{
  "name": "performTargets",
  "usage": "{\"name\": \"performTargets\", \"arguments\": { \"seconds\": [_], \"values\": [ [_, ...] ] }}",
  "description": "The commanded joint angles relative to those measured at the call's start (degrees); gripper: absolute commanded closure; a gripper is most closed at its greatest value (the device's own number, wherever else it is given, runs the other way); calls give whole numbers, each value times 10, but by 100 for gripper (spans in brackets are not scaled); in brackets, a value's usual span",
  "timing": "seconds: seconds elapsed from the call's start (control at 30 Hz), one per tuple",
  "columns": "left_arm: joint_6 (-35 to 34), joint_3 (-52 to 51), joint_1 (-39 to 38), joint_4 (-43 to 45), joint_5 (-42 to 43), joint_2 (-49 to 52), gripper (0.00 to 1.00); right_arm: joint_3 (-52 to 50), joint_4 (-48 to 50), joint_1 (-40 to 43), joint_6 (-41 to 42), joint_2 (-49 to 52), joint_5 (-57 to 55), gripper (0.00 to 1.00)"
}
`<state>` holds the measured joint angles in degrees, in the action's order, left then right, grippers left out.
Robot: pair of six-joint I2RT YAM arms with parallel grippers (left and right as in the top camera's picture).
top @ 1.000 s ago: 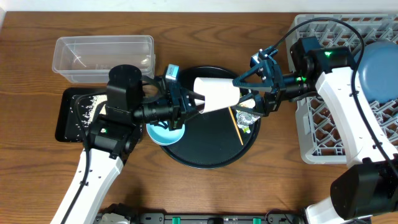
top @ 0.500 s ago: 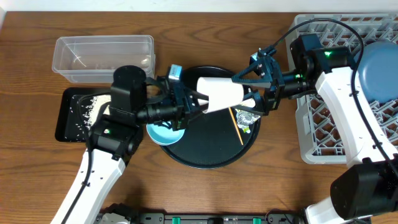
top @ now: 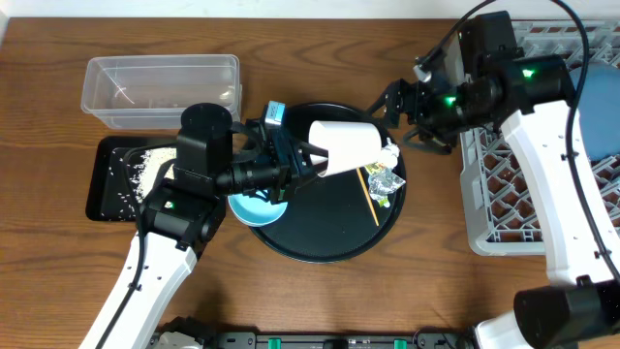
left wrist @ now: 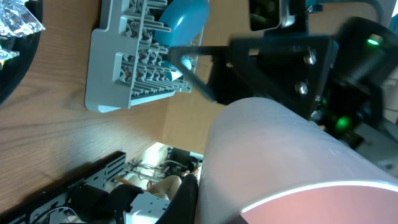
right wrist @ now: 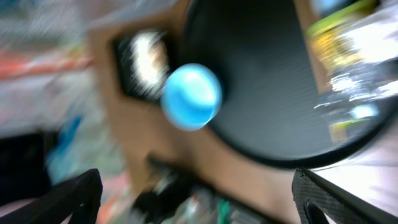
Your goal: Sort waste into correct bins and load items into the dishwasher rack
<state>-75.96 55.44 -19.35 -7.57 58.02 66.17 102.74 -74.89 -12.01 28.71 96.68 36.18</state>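
My left gripper point(top: 308, 161) is shut on the pink cup point(top: 345, 145), which looks pale from above, and holds it on its side over the round black tray point(top: 329, 242). The cup fills the left wrist view point(left wrist: 292, 155), with one dark finger point(left wrist: 186, 196) against it. My right gripper point(top: 399, 118) is open and empty, just right of the cup's far end and apart from it. The light blue bowl point(top: 254, 206) sits on the round tray's left side. The chopstick point(top: 369, 196), crinkled wrappers point(top: 386, 181) and a white tissue point(top: 389, 153) lie on its right side.
The grey rack point(top: 528, 194) stands at the right with the dark blue plate point(top: 599, 107) in it. The clear tub point(top: 160, 89) is at the back left. The shallow black tray point(top: 111, 194) holds rice. The right wrist view is blurred and shows the blue bowl point(right wrist: 191, 96).
My right gripper has lifted up and back to the right, away from the cup's far end. My left gripper has shifted slightly right with the cup.
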Motion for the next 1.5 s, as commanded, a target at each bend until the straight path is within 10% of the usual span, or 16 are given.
{"name": "performTargets", "arguments": {
  "seconds": [0.0, 0.23, 0.43, 1.03, 1.47],
  "values": [
    [20, 8, 0, -1, 0, -2, 93, 48, 9, 12, 91, -39, -199, 5],
    [28, 6, 4, 43, 48, -3, 94, 87, 177, 95, 87, -49, 204, 1],
    [-133, 6, 17, 371, 127, -7, 94, 85, 338, 97, 196, -33, 425, 1],
    [-197, 6, 34, 426, 110, 16, 94, 85, 312, -24, 254, -33, 429, 1],
    [-197, 6, 80, 426, 131, 23, 94, 84, 114, -31, 99, -33, 370, 1]
  ]
}}
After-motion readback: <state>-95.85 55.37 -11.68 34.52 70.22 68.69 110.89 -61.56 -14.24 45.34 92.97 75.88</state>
